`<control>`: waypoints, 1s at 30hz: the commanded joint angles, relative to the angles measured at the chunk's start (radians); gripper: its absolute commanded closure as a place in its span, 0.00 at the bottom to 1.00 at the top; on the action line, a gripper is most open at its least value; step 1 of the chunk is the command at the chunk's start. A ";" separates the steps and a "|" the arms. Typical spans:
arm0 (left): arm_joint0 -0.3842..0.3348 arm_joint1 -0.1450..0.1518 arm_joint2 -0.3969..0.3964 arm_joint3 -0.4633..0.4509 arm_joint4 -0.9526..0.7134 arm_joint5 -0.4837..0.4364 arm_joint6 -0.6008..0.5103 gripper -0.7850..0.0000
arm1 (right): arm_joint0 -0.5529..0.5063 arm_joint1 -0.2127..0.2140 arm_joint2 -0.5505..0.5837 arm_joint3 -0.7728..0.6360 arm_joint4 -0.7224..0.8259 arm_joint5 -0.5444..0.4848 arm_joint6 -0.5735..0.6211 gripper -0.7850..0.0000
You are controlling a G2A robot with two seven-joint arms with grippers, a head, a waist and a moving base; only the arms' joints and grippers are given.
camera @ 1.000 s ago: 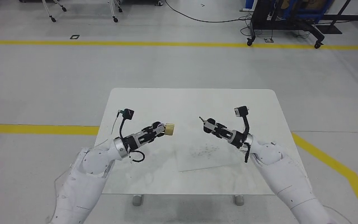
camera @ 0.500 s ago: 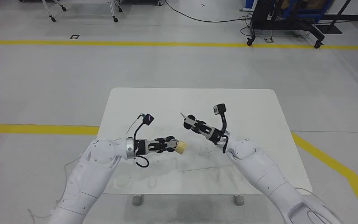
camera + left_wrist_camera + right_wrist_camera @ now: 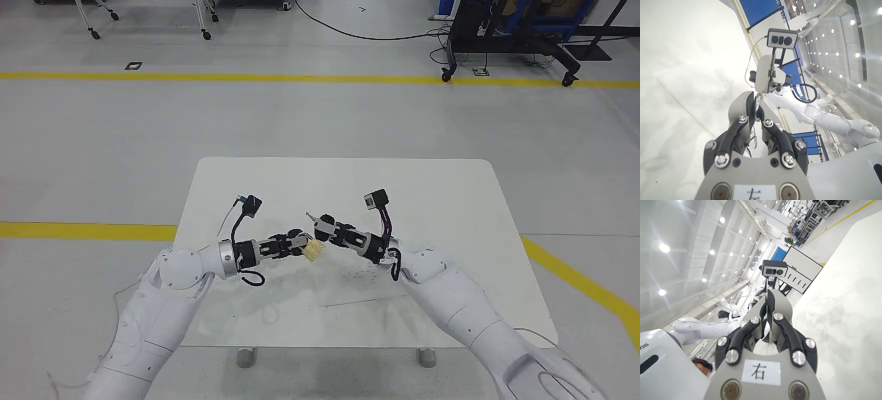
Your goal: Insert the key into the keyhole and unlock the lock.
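Both arms meet over the middle of the white bench (image 3: 440, 190), the 2 hands tip to tip and held up off its surface. The left hand (image 3: 756, 99) is nearly closed, its fingers clamped on the brass-coloured lock (image 3: 317, 251), which sticks out past the fingertips toward the other arm. The right hand (image 3: 768, 293) is pinched tight on the key (image 3: 310, 217), a thin blade seen edge-on between its pads, its tip pointing past the fingertips.

From above, the key's tip lies just beside the lock, on its far side. I cannot tell whether they touch, nor where the keyhole faces. The left hand's own fingers hide most of the lock in its wrist view.

Each wrist carries a small camera (image 3: 250, 204) on a stalk, standing just clear of the hands. Grey smudges (image 3: 723, 89) mark the bench under the arms. On the floor beyond run a yellow line (image 3: 300, 78) and a dark wheeled frame (image 3: 520, 45).
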State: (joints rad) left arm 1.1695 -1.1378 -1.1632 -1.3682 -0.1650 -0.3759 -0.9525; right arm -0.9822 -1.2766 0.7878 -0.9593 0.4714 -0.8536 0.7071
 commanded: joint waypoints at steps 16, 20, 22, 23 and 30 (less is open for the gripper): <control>0.008 0.005 -0.015 -0.005 0.003 0.005 0.043 1.00 | -0.010 -0.001 0.029 -0.013 -0.011 -0.015 0.012 1.00; 0.017 0.004 -0.013 -0.004 -0.004 0.052 0.067 1.00 | -0.010 -0.001 0.029 -0.013 -0.011 -0.015 0.012 1.00; 0.014 0.003 -0.018 -0.008 -0.020 0.116 0.092 1.00 | -0.014 0.001 0.034 -0.018 -0.022 0.003 -0.002 1.00; 0.008 0.002 -0.018 -0.012 -0.035 0.156 0.094 1.00 | -0.017 0.005 0.045 -0.026 -0.041 0.019 -0.016 1.00; -0.054 -0.005 0.011 -0.024 -0.013 0.363 0.149 1.00 | -0.148 0.077 0.220 -0.221 -0.115 0.110 -0.008 1.00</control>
State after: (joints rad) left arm 1.1243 -1.1421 -1.1586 -1.3852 -0.2138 -0.0316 -0.8342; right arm -1.0990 -1.2136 0.9713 -1.1326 0.3585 -0.7623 0.6814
